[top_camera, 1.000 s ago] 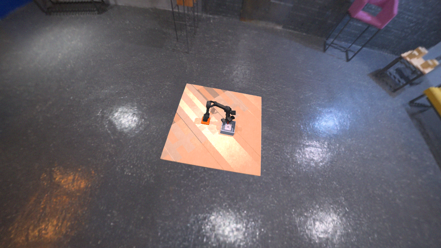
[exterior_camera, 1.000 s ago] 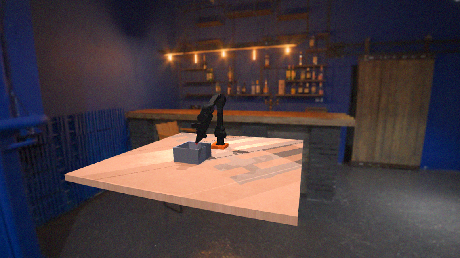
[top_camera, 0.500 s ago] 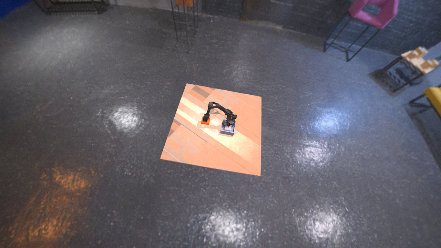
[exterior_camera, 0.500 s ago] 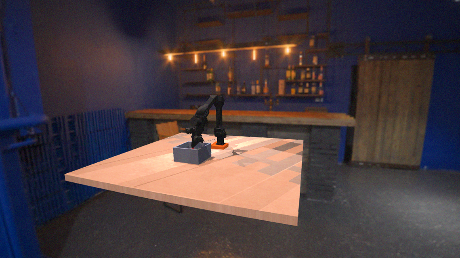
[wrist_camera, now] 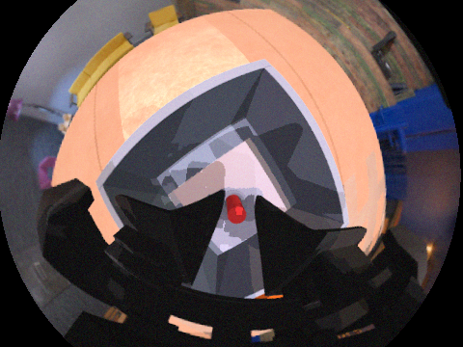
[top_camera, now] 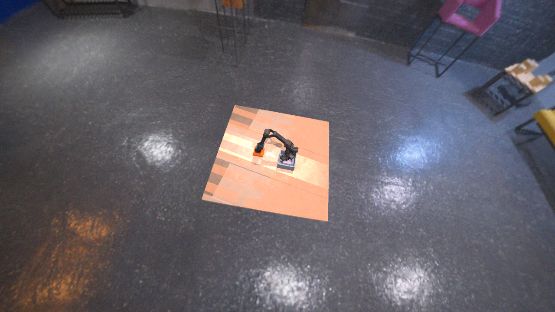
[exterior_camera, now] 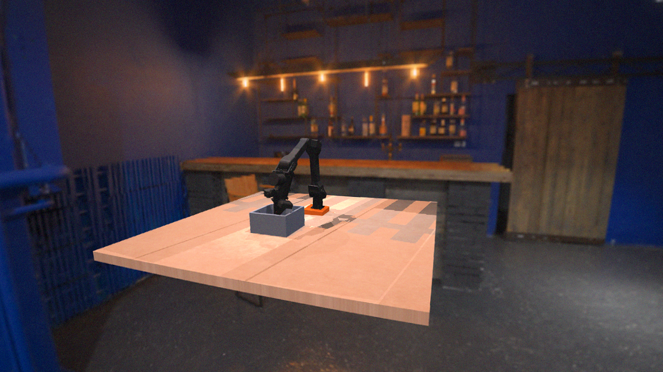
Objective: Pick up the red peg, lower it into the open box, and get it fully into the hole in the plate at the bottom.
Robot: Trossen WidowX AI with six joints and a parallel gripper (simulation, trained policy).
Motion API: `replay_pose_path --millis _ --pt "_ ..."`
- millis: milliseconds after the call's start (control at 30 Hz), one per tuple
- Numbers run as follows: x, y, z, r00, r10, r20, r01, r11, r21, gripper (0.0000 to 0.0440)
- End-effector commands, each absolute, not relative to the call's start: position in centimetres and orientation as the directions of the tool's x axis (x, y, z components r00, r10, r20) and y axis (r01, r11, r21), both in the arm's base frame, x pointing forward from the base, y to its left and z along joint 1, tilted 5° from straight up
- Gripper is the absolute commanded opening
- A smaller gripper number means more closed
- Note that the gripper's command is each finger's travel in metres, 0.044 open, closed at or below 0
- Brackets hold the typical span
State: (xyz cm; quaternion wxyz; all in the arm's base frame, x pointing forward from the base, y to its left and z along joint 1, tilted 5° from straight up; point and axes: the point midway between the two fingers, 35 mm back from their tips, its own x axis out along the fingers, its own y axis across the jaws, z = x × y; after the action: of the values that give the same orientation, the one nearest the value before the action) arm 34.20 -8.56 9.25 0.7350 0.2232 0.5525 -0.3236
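Tool, black, two-fingered, with tapering tips: fingers parted, clamped on nothing, pointing down into the box. A strip of space shows on either side of the peg in the wrist view.

Peg, red, cylindrical, one: situated inside the box, over the pale plate, between the two spread fingertips and apart from both. It appears nearer the middle of the gap than either finger (the black fingers fill much of the foreground). Seating in the hole: its lower end is too small and shaded to judge, so the depth cannot be told.

Box, blue-grey, four-walled, open-topped, one: upright on the worktop, with the lower part of the tool inside its walls.

Plate, pale pinkish-grey, flat: at the bottom of the box, crossed by dark shadows and partly hidden behind the fingers.

Arm, black, jointed, one: arched from its base to the box.

Base, orange, square, low: on the worktop, near the box but not touching it.

Worktop, peach-toned wood, four-cornered: carrying box and base, patterned with bright bands and greyish patches.
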Motion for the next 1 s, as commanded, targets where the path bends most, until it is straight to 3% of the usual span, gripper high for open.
replay_pose_path --millis 0,233,533,967 --pt "35.1 -8.8 9.8 0.186 -0.221 -0.957 0.711 0.702 -0.024 0.0151" --pt "36.9 -9.1 11.2 0.184 -0.193 -0.964 0.705 0.709 -0.008 0.0213" --pt "39.3 -8.5 12.6 0.182 -0.131 -0.974 0.697 0.716 0.033 0.0433" --pt "43.4 -5.7 15.8 0.271 -0.030 -0.962 0.641 0.751 0.157 0.0440"
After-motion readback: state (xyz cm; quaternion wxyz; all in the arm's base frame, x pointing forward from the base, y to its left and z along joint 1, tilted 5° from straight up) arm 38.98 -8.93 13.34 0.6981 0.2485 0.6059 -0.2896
